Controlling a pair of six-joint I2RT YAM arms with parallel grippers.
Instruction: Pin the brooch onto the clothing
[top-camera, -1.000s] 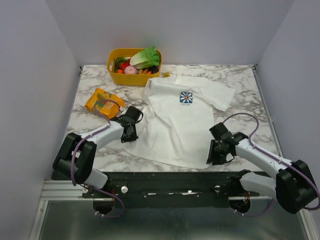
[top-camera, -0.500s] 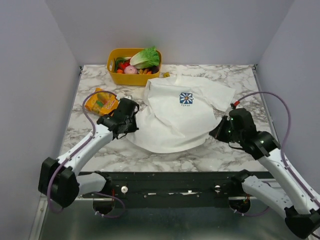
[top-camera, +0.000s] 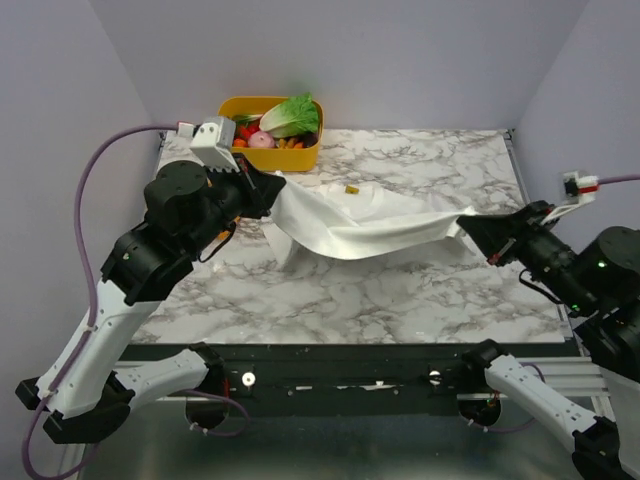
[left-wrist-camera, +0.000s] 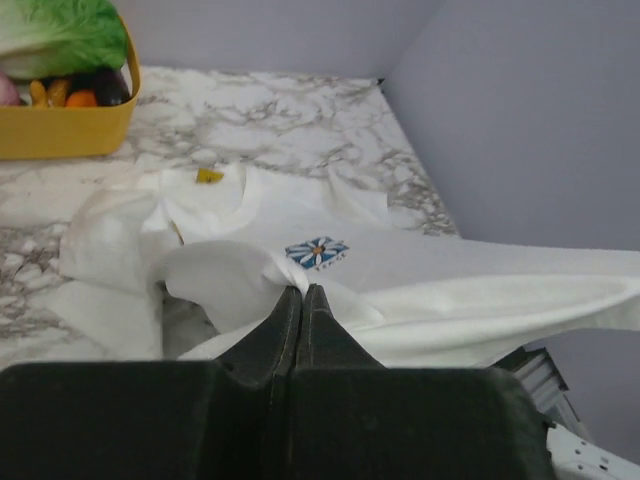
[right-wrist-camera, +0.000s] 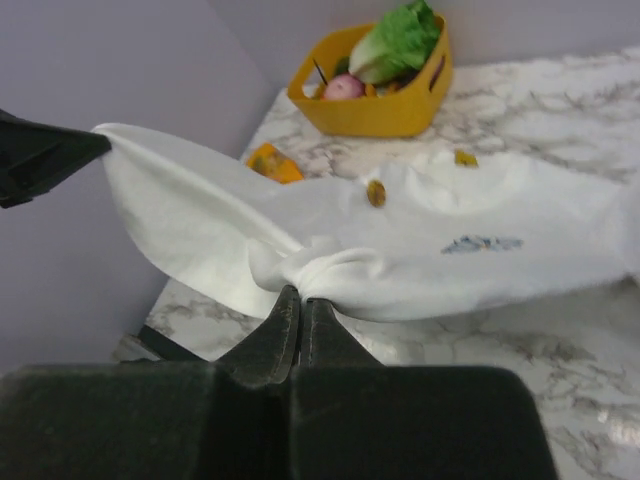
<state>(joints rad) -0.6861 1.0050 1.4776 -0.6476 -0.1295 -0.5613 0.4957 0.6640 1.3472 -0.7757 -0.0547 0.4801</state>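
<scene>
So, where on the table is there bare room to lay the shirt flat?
The near marble, between the held-up shirt and the front edge, is bare. So is the far right, from the basket to the right wall, except one small gold piece. The far left is crowded: basket, packet, left arm.

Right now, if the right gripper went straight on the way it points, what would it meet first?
The T-shirt: the right gripper is shut on its fold, with cloth stretched ahead. Beyond, probably the yellow basket; depth unclear.
</scene>
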